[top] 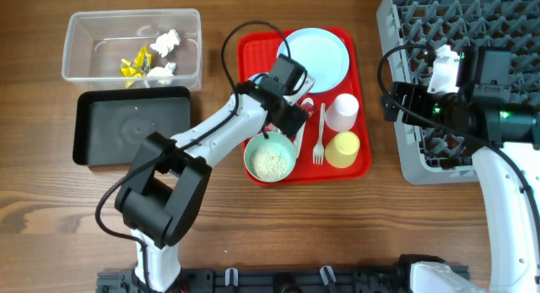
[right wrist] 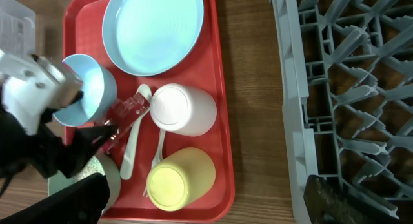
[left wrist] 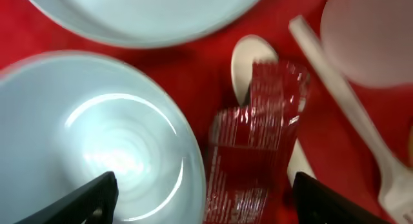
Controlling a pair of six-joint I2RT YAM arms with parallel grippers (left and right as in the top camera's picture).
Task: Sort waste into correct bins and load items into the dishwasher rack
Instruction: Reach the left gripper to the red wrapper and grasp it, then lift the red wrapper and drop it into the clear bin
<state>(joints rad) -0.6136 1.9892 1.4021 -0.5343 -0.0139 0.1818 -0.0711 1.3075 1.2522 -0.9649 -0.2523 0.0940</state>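
My left gripper (left wrist: 210, 198) is open over the red tray, also seen from overhead (top: 293, 116). The crumpled red-and-clear wrapper (left wrist: 255, 153) lies between its fingers, untouched, on the white spoon (left wrist: 251, 59). An empty light blue bowl (left wrist: 90, 140) sits just left of the wrapper; the wrapper also shows in the right wrist view (right wrist: 126, 113). Another bowl (top: 270, 158) holds white rice grains. The plate (top: 316, 56), white cup (top: 342, 111), yellow cup (top: 342, 149) and fork (top: 319, 141) are on the tray. My right gripper (top: 392, 103) is open and empty beside the grey rack (top: 472, 23).
The clear tub (top: 84, 65) at the back left holds a yellow wrapper (top: 133, 67) and white paper scraps (top: 165, 43). The black tub (top: 131, 124) lies in front of it. The red tray (top: 253, 52) sits between the tubs and the rack.
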